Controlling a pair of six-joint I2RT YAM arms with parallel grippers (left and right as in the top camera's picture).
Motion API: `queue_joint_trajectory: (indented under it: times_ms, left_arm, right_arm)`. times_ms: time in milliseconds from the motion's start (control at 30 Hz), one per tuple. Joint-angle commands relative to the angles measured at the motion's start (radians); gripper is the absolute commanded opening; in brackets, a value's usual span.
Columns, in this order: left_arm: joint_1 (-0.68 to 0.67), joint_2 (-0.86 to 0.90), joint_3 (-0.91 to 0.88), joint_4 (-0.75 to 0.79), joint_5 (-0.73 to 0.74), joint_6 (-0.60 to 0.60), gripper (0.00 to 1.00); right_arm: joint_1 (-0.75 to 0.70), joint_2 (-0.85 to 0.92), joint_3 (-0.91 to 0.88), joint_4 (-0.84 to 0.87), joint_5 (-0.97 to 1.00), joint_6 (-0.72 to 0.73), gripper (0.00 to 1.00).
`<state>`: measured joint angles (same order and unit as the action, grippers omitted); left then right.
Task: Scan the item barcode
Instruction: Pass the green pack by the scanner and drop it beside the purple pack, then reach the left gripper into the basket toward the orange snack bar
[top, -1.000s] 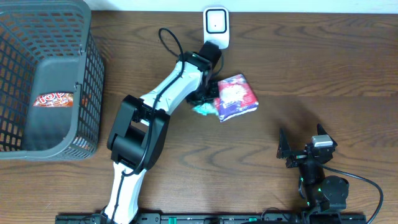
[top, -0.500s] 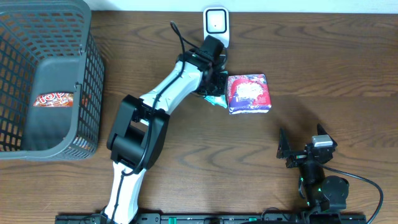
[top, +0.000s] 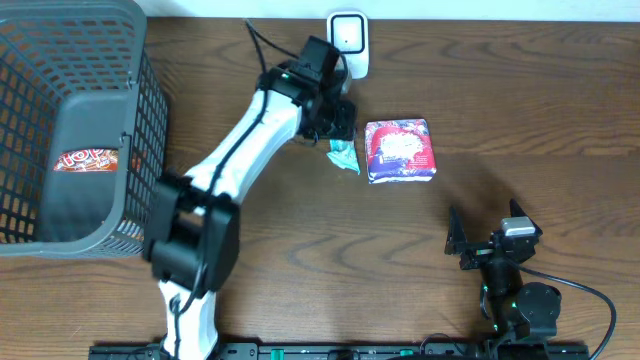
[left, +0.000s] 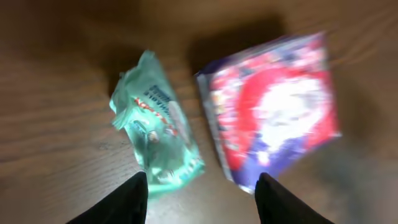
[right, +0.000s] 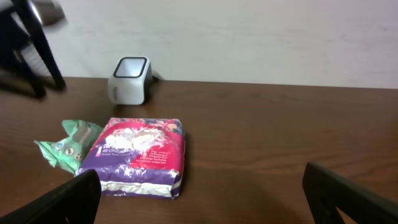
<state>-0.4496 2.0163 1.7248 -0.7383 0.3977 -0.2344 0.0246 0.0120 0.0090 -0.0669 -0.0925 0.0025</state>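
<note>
We find three views. The overhead camera looks straight down on the surface (top: 330, 260) from well above and takes in its full width, with the basket (top: 70, 130) at upper left of the frame and the scanner (top: 348, 35) at top centre. The left wrist camera looks steeply down from close range; its picture is blurred, with the left tool (left: 202, 180) at the bottom edge. The right wrist camera sits low and well back, facing nearly level across the surface toward the far wall, with the right tool (right: 200, 177) at its lower corners. All three views share the green packet (left: 155, 130) and the red-and-purple packet (left: 273, 118). Overhead and right wrist also share the scanner.
</note>
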Motion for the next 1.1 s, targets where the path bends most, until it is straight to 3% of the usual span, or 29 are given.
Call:
queue_joint_trajectory:
  times_ms: [0,167,400,533,667,800,867,900,1067]
  left_arm:
    - [0.026,-0.140,0.035,0.010,0.014,0.009,0.56]
    - [0.127,-0.351,0.035,0.047,-0.027,0.010,0.56]
    - [0.404,-0.591,0.035,0.010,-0.333,-0.004,0.58]
    - [0.589,-0.635,0.035,-0.063,-0.388,-0.013,0.71]
    - [0.750,-0.618,0.028,-0.152,-0.388,-0.029,0.73]
    - [0.879,-0.574,0.017,-0.272,-0.386,-0.287,0.78]
    - [0.912,-0.548,0.014,-0.332,-0.359,-0.443,0.94]
    - [0.922,-0.535,0.014,-0.356,-0.327,-0.491,0.97]
    - [0.931,-0.482,0.008,-0.474,-0.340,-0.498,0.99]
  right_arm:
    - [0.009,-0.005,-0.003,-0.003,0.005,-0.011,0.99]
    - [0.009,-0.005,-0.003,-0.003,0.005,-0.011,0.99]
    - [0.009,-0.005,-0.003,-0.003,0.005,-0.011,0.99]
    - [0.009,-0.005,-0.003,-0.003,0.005,-0.011,0.99]
    - [0.009,-0.005,-0.003,-0.003,0.005,-0.011,0.99]
    - [0.009,-0.005,-0.003,-0.003,0.005,-0.011,0.99]
    - [0.009,-0.005,-0.003,-0.003,0.005,-0.011,0.99]
    - [0.009,-0.005,-0.003,-0.003,0.005,-0.011,0.99]
    - [0.009,-0.005,-0.003,-0.003,0.005,-0.011,0.99]
